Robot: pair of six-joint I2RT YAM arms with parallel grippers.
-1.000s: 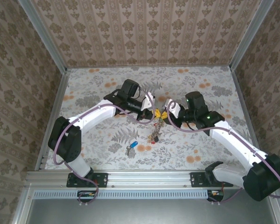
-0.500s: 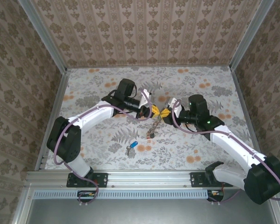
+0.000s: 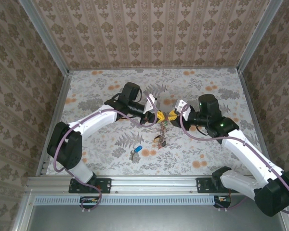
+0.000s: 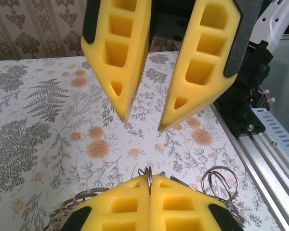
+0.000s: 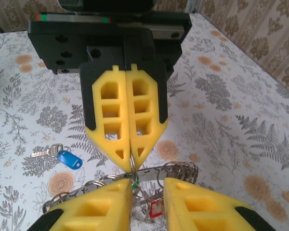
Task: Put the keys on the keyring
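Keyring dangles over the table, pinched between the left gripper's pressed-together fingers. The right gripper has drawn back slightly, fingers spread, about to close on the keyring, not the blue-headed key, lying unthreaded nearby.

White arms, black joints, purple cables, yellow hollowed jaws, perhaps a green light.

You are looking down from above and behind; your wrist cameras are facing each other closely, sharing the keyring.
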